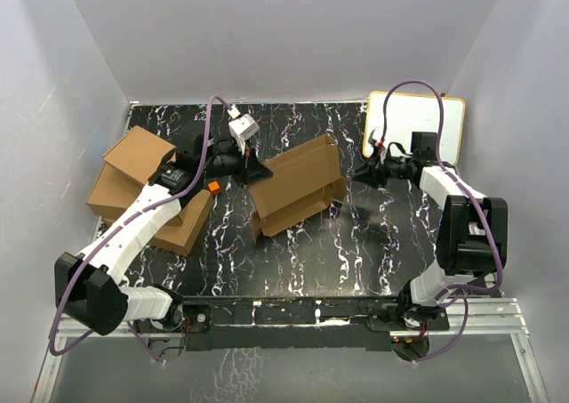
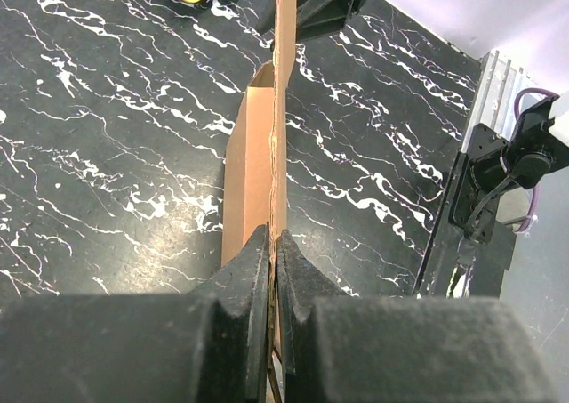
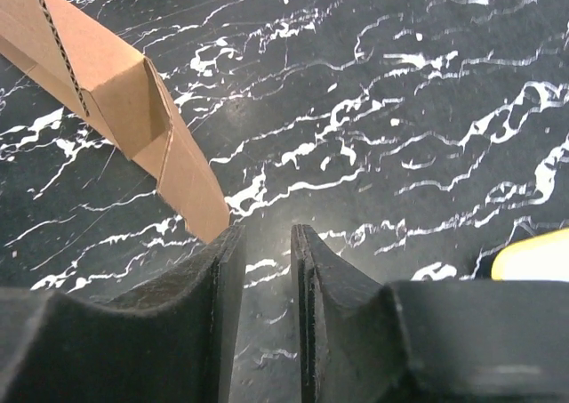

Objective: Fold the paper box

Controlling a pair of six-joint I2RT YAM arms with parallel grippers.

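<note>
Left gripper [image 2: 273,238] is clamped hard on one thin wall of the shallow brown corrugated-cardboard paper box [image 1: 298,185], with a finger on each face of the panel edge. I read it as an anchor grip, keeping the box put while the far end gets worked.

The box sits mid-table on the black, white-veined marble-look tabletop [image 1: 311,261]. It's half formed: long panel raised, tray tilted, not closed.

Right gripper [image 3: 267,234] is at the box's right end, fingers a narrow slit apart with nothing between them. The pointed brown end flap [image 3: 191,185] is just beside one fingertip; can't tell if they touch. It's probably lined up to nudge or pinch that tuck flap.

Material is thin matte board, fluting visible on the cut edge. It should fold at the creases, but the panel looks floppy and may buckle under a one-point grip.

Stack of ready-made brown cardboard boxes [image 1: 133,185] sits at the left and a white board with yellow rim [image 1: 418,118] back right, both apart from the work.
</note>
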